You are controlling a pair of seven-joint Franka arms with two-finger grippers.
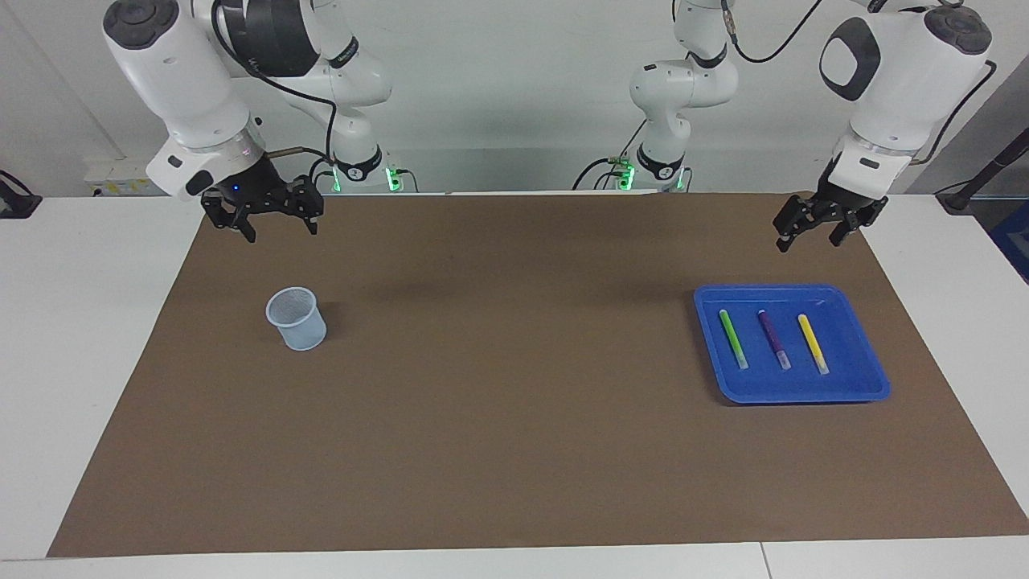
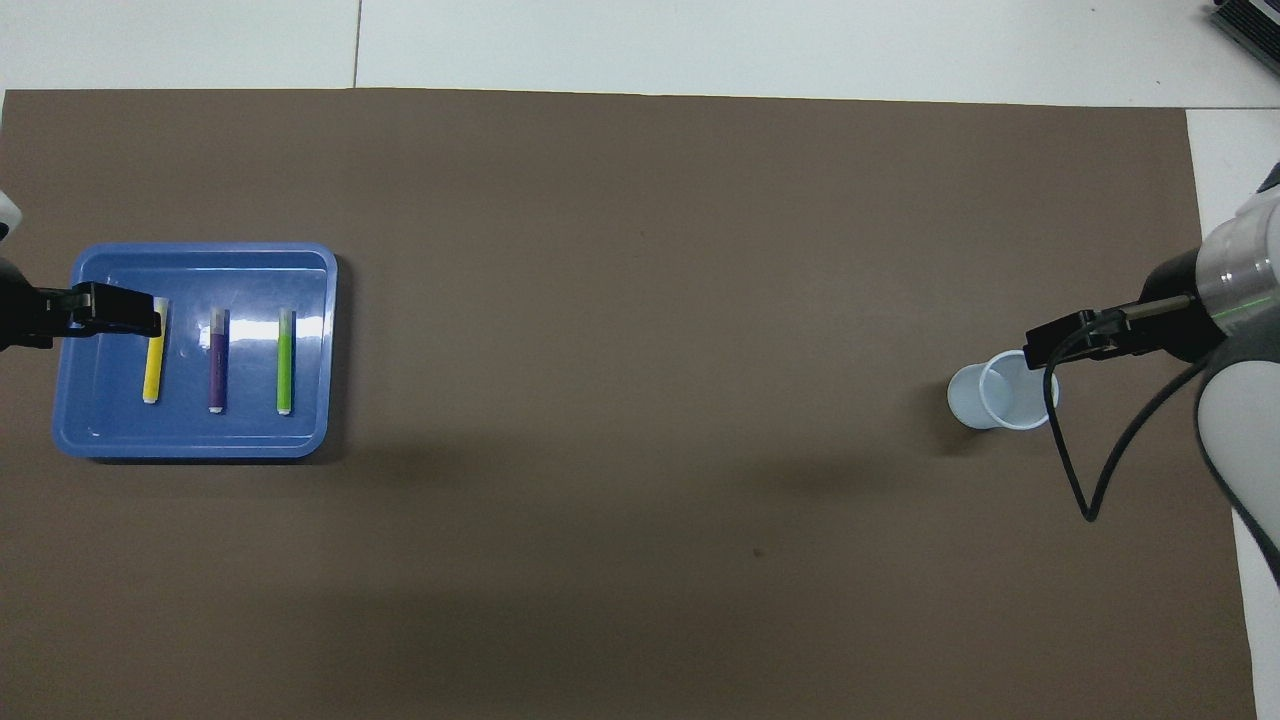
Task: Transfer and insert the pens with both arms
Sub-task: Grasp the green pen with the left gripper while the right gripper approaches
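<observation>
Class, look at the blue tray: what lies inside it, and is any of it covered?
In the blue tray lie three pens side by side: green, purple and yellow. From overhead, the raised left gripper covers the yellow pen's farther tip.

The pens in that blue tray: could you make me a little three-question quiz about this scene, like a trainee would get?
1. True or false: all three pens lie in the blue tray.
2. Which pen lies between the other two? A) green pen B) purple pen C) yellow pen
3. Fill in: the pale plastic cup stands toward the ____ arm's end of the table.

Key
1. True. Neither the left gripper nor the right gripper holds anything; both hang in the air with jaws open.
2. B.
3. Right.
</observation>
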